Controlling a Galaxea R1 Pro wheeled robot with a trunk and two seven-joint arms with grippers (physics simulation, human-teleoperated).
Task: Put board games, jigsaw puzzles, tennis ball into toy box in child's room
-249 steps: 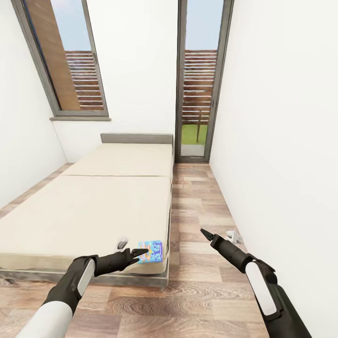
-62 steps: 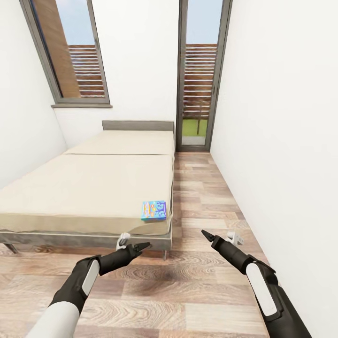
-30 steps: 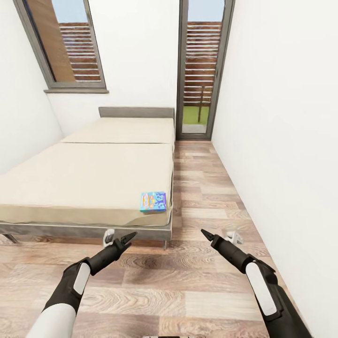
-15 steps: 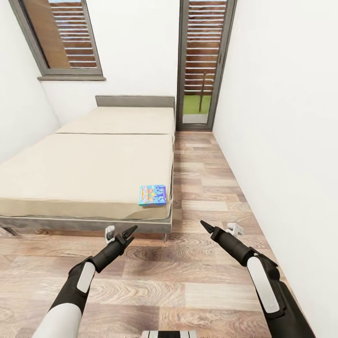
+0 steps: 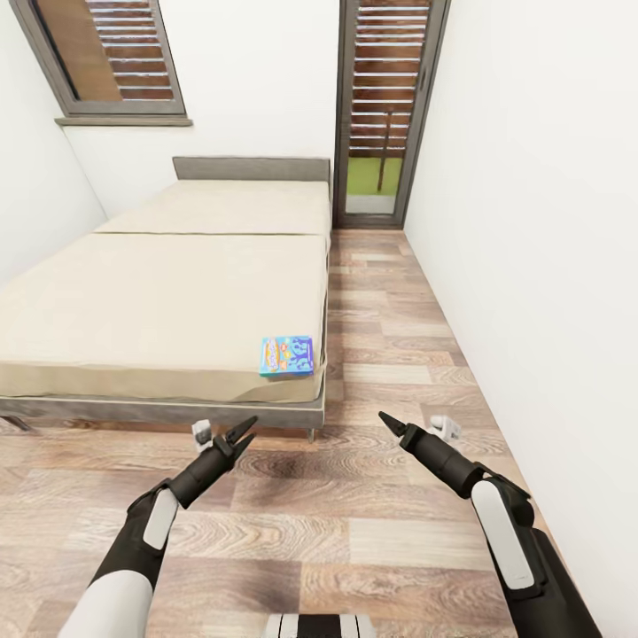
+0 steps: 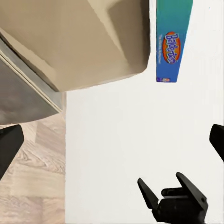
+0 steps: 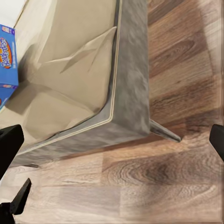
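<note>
Cream on the bed with a grey frame, blue with orange and yellow print on the small board game at the bed's near corner, brown wood-grain planks on the floor beside the bed, plain white on the walls.

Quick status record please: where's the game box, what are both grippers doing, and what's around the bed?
game box: small blue board game lying flat at the near right corner of the bed
left gripper: open, empty, over the floor short of the bed
right gripper: open, empty, over the floor
surroundings: glass door beyond the bed, white wall at right
</note>
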